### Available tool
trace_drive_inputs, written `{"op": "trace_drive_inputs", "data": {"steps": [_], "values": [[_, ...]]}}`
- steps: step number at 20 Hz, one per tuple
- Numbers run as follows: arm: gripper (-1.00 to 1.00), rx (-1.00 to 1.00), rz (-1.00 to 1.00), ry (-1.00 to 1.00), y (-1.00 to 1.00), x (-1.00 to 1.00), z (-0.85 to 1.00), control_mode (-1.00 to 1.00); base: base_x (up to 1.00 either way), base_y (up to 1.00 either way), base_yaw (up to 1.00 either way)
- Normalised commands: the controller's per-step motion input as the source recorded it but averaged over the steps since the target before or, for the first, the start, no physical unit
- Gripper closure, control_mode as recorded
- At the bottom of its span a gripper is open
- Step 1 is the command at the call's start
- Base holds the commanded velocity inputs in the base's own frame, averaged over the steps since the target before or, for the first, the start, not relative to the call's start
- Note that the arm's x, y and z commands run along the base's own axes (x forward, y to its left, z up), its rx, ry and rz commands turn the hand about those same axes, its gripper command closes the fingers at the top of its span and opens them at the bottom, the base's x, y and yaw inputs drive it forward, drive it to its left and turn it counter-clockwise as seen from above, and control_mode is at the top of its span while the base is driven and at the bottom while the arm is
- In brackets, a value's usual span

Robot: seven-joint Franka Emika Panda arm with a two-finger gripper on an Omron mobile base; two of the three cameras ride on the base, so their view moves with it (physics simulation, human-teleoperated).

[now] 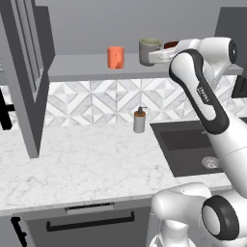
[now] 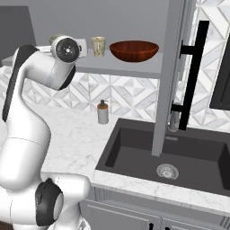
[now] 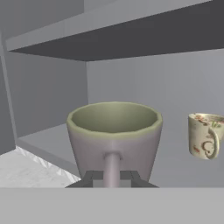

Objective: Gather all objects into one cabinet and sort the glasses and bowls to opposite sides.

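Gripping the dull grey-brown cup [image 3: 113, 135] by its handle, the gripper [image 3: 111, 176] (clenched) hangs beside the cream handled mug [image 3: 205, 135].

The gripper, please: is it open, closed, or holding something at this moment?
Gripper: closed on the handle of the grey-brown cup.

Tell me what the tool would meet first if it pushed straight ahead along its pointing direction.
The grey-brown cup: the shut tool already pinches its handle, so the cup wall comes first, probably then the cabinet's back wall.

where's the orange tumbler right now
The orange tumbler stands upright on the cabinet shelf in the left base view, left of the grey-brown cup.
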Motion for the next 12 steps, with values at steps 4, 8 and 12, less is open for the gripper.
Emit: {"op": "trace_drive_inputs", "data": {"steps": [4, 8, 12], "values": [[1.0, 0.0, 0.0, 0.0, 0.68, -0.08, 0.0, -1.0, 0.0, 0.0, 0.0], [1.0, 0.0, 0.0, 0.02, 0.21, -0.02, 0.0, -1.0, 0.0, 0.0, 0.0], [1.0, 0.05, -0.01, 0.02, 0.03, -0.08, 0.0, -1.0, 0.0, 0.0, 0.0]]}}
